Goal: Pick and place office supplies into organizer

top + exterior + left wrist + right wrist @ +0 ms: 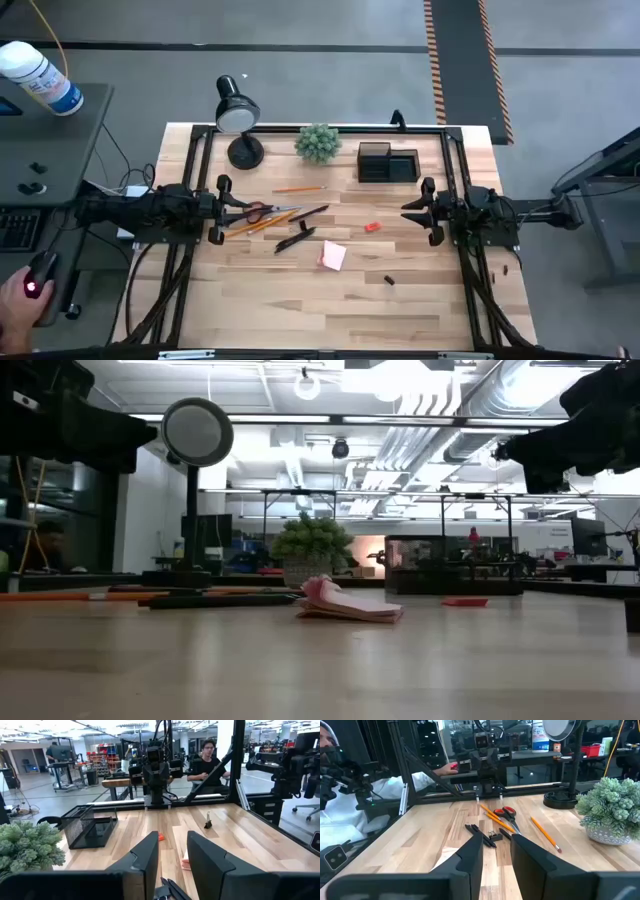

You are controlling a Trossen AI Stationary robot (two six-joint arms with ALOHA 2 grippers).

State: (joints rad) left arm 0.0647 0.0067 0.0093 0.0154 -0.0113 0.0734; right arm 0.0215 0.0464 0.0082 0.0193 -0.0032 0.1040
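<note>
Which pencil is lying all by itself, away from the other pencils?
The orange pencil lying nearest the plant. The other pencils sit bunched beside the red-handled scissors, close to the left gripper.

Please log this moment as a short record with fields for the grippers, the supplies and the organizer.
left gripper: open, at the table's left side, over the scissors handles
right gripper: open, at the right side, holding nothing
organizer: black mesh, at the back, beside the plant; nothing visible inside
supplies on table: scissors, pencils, pens, pink sticky-note pad, red eraser, small black piece
progress: nothing placed yet
</note>
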